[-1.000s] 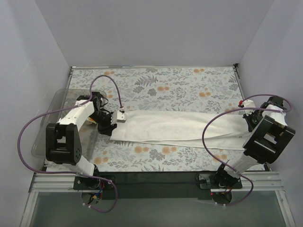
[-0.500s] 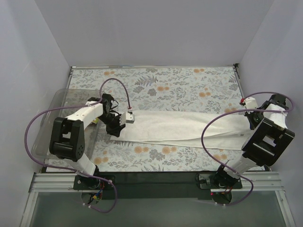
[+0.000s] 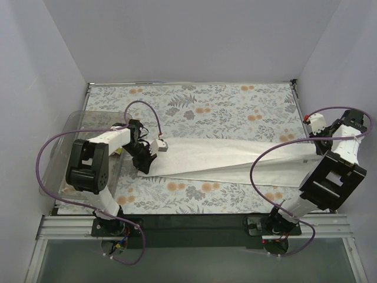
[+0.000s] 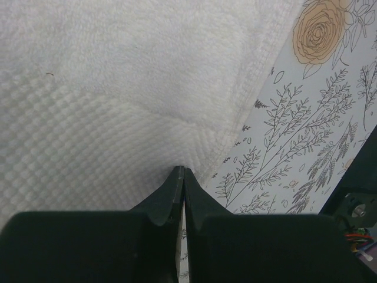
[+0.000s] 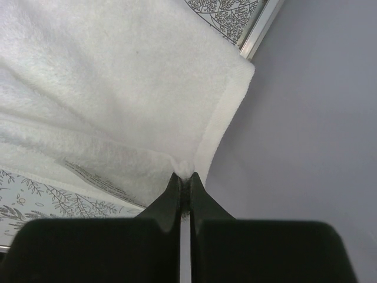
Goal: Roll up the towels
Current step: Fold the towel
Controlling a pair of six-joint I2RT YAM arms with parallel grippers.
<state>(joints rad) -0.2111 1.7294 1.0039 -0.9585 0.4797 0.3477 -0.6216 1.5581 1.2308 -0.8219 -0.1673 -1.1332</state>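
The large white towel (image 3: pixel 235 156) lies stretched lengthwise across the fern-patterned covering. My left gripper (image 3: pixel 145 165) is at its left end; in the left wrist view the jaws (image 4: pixel 180 171) are shut, their tips pinching the corner of the waffle-textured towel (image 4: pixel 118 88). My right gripper (image 3: pixel 323 152) holds the right end; the right wrist view shows it (image 5: pixel 185 175) shut on a small bunch of the towel's hem (image 5: pixel 118 71), raised off the table. Of the small printed cloth only a sliver of colour (image 3: pixel 120 151) shows under the left arm.
A clear plastic bin (image 3: pixel 65 127) sits at the left edge under the left arm. Grey walls close in on three sides, and the right wall is close behind the right gripper. A metal rail (image 5: pixel 262 26) borders the table's right side.
The left gripper has closed on the towel's left corner after moving slightly right. The right gripper has pulled its end back and up, drawing the towel taut and narrower.
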